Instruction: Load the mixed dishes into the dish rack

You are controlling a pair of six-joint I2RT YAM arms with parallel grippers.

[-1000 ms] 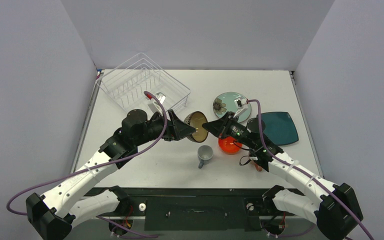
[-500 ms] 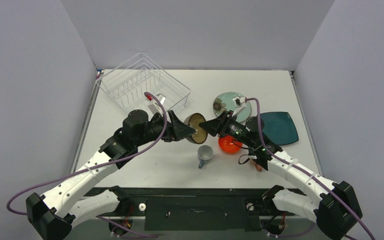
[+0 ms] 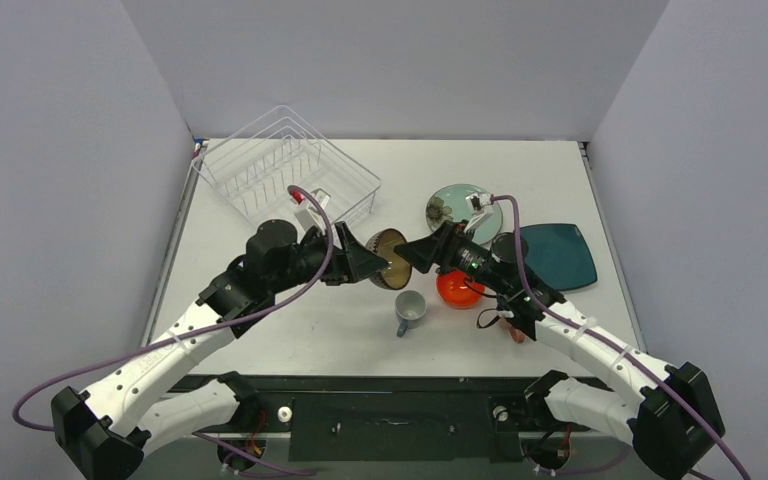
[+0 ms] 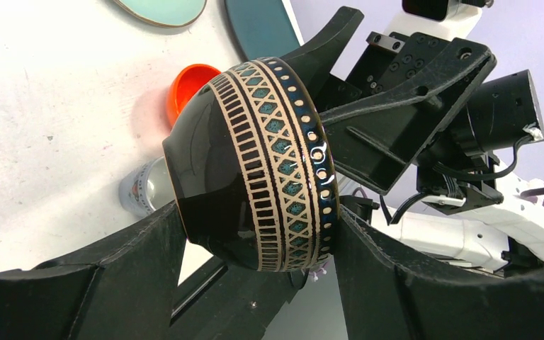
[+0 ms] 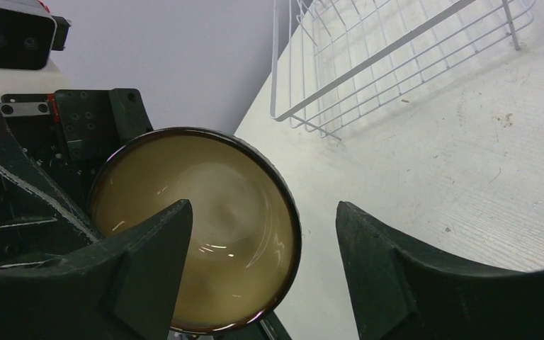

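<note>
left pincer (image 4: 255, 237) had the brown bowl (image 4: 255, 163) squeezed sideways between both fingers, orange-red bowl (image 4: 188, 81) and a grey-blue mug (image 4: 145, 188) sat on the table (image 4: 42, 127) behind it

table (image 3: 320, 325) | dish rack (image 3: 285, 175) | round plate (image 3: 457, 205) | square plate (image 3: 560, 255) | orange-red bowl (image 3: 453, 290) | mug (image 3: 410, 312)

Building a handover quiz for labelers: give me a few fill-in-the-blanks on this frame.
1. The left gripper is shut on the brown ___.
2. The right gripper faces its beige inside, jaws ___.
3. The grey-blue mug sits on the ___, not in the dish rack.
Missing words: bowl; open; table.
</note>
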